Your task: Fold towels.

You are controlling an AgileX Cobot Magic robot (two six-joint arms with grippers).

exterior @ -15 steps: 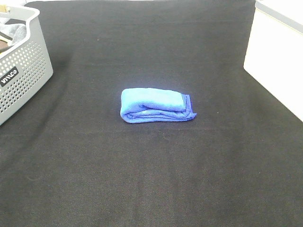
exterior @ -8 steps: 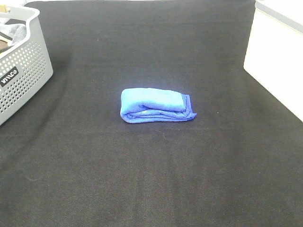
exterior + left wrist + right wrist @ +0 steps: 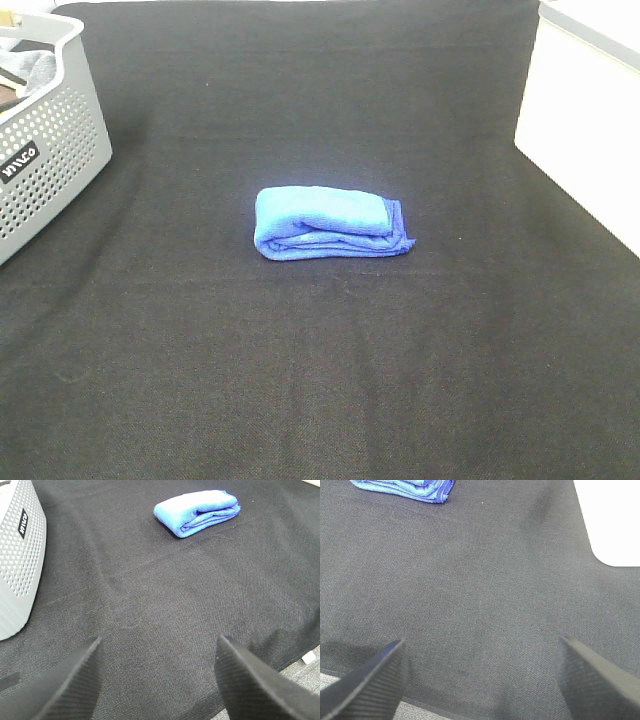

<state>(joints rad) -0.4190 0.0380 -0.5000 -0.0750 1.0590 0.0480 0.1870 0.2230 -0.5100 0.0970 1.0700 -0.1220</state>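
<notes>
A bright blue towel [image 3: 330, 224] lies folded into a small thick bundle in the middle of the black table cloth [image 3: 320, 380]. It also shows in the left wrist view [image 3: 197, 511] and, cut off at the edge, in the right wrist view [image 3: 407, 489]. Neither arm appears in the exterior high view. My left gripper [image 3: 160, 680] is open and empty, well short of the towel above the table's near part. My right gripper [image 3: 482, 675] is open and empty too, also apart from the towel.
A grey perforated basket [image 3: 45, 150] with a grey cloth inside stands at the back left; it also shows in the left wrist view [image 3: 17, 555]. A white box [image 3: 590, 120] stands at the right edge. The table's front edge shows in the left wrist view [image 3: 300, 655].
</notes>
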